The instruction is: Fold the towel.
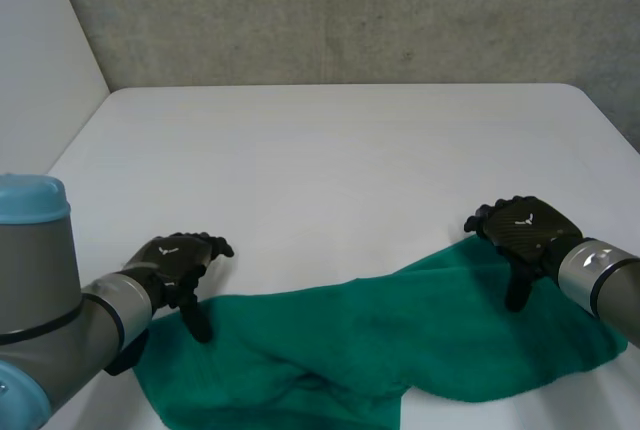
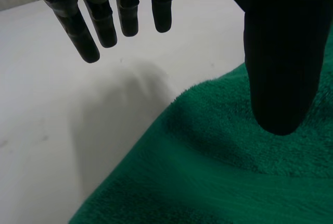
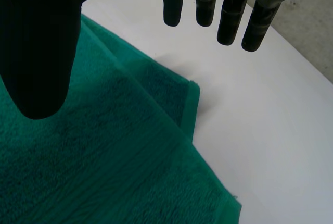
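The soft, limp towel (image 1: 380, 345) wants pinching at its far edge, where the left robot hand (image 1: 178, 260) and right robot hand (image 1: 527, 228) hover open.

A: Surroundings?
B: Table (image 1: 330, 150). White, matte, flat top. Its far right corner is rounded.
A: Beyond the table?
B: Wall (image 1: 350, 10). Grey, rough, mottled like concrete. It runs along the table's far edge.
A: Left of the table?
B: Panel (image 1: 40, 50). White, smooth, follows the table's left edge and meets the wall at the table's far left corner.
A: Marks on the table?
B: A few faint specks, seen in the left wrist view.
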`<state>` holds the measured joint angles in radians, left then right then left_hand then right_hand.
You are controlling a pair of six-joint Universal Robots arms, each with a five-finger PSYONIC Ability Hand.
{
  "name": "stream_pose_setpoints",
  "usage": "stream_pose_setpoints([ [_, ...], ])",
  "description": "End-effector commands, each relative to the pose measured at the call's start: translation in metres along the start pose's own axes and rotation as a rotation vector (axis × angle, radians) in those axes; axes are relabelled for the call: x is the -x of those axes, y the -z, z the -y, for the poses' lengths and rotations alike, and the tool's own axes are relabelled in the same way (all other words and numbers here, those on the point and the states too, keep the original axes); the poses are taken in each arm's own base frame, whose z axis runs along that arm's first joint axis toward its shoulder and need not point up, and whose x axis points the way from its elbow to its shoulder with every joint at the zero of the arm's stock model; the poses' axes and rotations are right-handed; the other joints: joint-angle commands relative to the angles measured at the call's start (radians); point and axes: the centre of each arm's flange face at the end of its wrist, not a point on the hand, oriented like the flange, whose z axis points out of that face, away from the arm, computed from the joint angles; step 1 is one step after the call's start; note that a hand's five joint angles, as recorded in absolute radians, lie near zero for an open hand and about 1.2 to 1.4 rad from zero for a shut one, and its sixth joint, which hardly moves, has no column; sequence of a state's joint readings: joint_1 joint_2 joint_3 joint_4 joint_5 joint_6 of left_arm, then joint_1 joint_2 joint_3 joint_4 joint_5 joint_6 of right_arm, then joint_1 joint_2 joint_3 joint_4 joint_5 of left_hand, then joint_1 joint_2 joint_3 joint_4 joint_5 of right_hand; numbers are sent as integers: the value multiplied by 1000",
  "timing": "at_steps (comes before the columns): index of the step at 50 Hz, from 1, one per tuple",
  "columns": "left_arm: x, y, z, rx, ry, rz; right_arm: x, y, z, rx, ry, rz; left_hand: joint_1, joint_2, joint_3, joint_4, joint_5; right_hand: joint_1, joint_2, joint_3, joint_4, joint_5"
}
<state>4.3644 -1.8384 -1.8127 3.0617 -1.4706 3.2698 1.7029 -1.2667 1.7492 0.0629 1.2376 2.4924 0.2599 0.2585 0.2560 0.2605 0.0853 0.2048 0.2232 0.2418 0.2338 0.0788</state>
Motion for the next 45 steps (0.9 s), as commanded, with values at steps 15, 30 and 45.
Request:
stream_pose_setpoints([
  [15,-19,-22,-21,8,-30,-58,-3,-6,-10,5,-19,-20,458,459,462,457,458,92,73,55,63,43],
  [30,-25,-21,11,-136,-62,-46,-9,-6,-4,-6,-33,-36,1136,1138,1140,1136,1136,36,17,-1,7,-13],
  [45,-24,65,110,-563,-89,-25,-8,-19,28,50,-366,229,1136,1138,1140,1136,1136,-26,-44,-63,-55,-74],
])
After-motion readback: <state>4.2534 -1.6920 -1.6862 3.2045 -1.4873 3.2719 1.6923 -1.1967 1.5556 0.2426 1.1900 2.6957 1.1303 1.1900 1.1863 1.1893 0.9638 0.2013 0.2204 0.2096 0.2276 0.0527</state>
